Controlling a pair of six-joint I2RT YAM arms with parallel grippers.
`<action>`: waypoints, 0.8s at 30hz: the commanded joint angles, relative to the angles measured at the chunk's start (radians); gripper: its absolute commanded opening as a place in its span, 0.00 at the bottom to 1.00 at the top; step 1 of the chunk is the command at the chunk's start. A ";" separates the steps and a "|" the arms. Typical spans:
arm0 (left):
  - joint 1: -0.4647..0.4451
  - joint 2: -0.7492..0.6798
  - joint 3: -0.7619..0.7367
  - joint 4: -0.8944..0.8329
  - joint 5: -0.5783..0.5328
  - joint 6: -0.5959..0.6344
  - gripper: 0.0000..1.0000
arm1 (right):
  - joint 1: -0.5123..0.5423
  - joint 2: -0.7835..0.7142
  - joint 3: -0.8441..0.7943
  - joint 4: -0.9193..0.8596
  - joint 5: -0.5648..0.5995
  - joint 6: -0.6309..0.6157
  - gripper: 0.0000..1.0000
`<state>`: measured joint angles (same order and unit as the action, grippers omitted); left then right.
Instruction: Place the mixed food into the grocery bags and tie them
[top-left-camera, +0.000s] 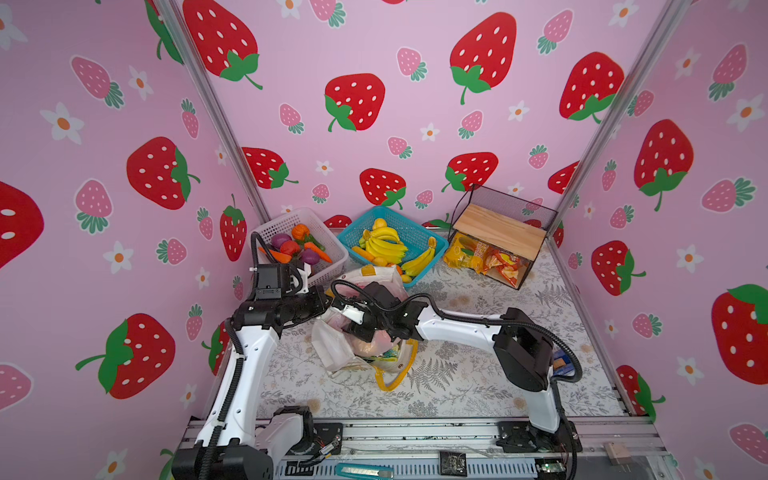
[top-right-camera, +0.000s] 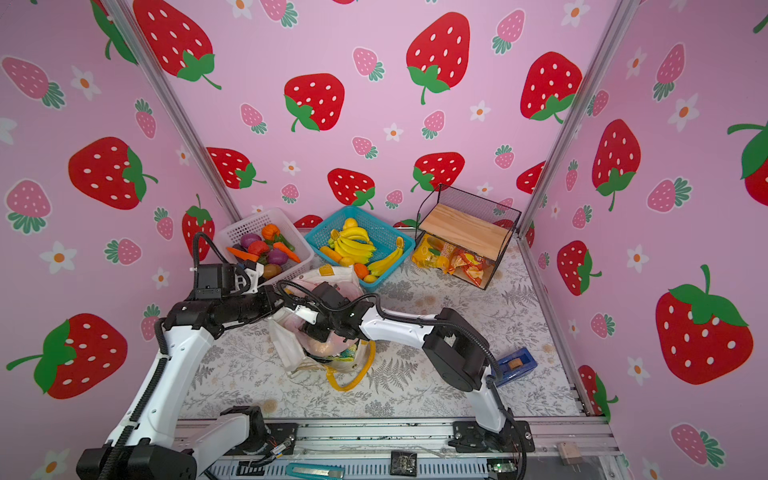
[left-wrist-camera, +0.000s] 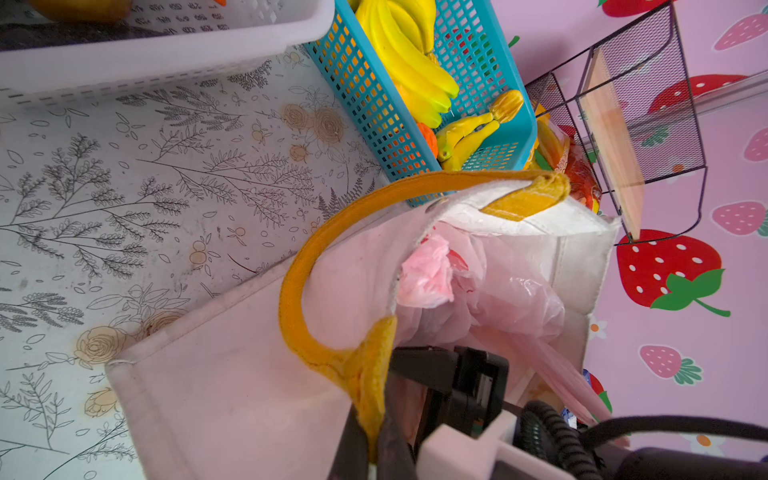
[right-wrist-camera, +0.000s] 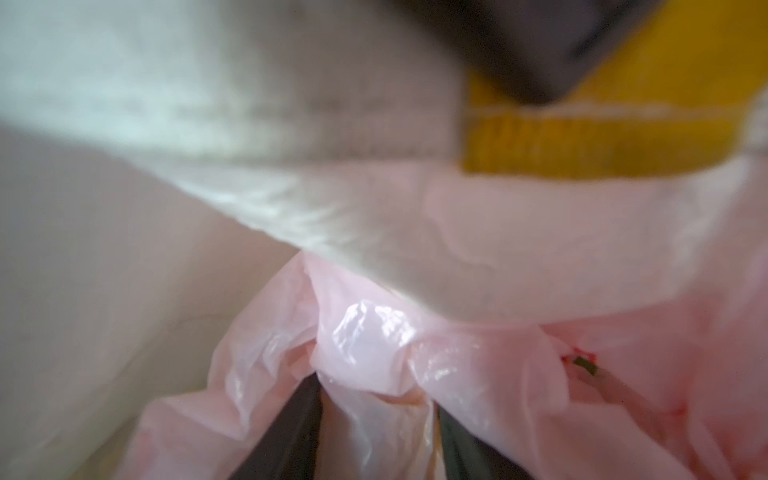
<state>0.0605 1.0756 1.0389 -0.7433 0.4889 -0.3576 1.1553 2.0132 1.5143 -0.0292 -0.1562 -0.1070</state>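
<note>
The white canvas tote (top-left-camera: 332, 353) (top-right-camera: 286, 349) with yellow handles stands mid-table. The translucent pink plastic bag (left-wrist-camera: 498, 299) is inside it. An orange fruit (top-left-camera: 368, 347) and a green packet (top-left-camera: 390, 355) show through the plastic. My left gripper (left-wrist-camera: 376, 440) is shut on the root of one yellow handle (left-wrist-camera: 299, 266) at the tote's rim. My right gripper (right-wrist-camera: 376, 415) reaches into the tote's mouth from the right. Its dark fingers (right-wrist-camera: 291, 436) are open around a bunched fold of the pink bag (right-wrist-camera: 365, 340). In both top views the two grippers meet over the tote, the left gripper (top-left-camera: 326, 301) mostly in view.
At the back stand a white lattice basket (top-left-camera: 266, 226) of vegetables, a blue basket (top-left-camera: 353, 232) of bananas and a wire rack with a wooden shelf (top-left-camera: 498, 228) over snack packets (top-left-camera: 494, 259). A blue tape dispenser (top-right-camera: 515, 365) lies at the right. The tote's other yellow handle (top-left-camera: 399, 374) lies toward the front.
</note>
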 joint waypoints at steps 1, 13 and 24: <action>-0.003 0.018 -0.009 0.016 -0.019 0.002 0.00 | -0.021 -0.126 -0.050 -0.005 -0.058 0.023 0.63; -0.002 0.049 0.007 0.032 -0.006 0.011 0.00 | -0.086 -0.421 -0.197 -0.290 0.084 -0.035 0.67; -0.002 0.047 0.001 0.030 0.005 0.013 0.00 | -0.081 -0.162 0.015 -0.473 0.271 0.079 0.49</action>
<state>0.0608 1.1191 1.0389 -0.7013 0.4839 -0.3614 1.0714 1.8011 1.4769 -0.4362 0.0647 -0.0620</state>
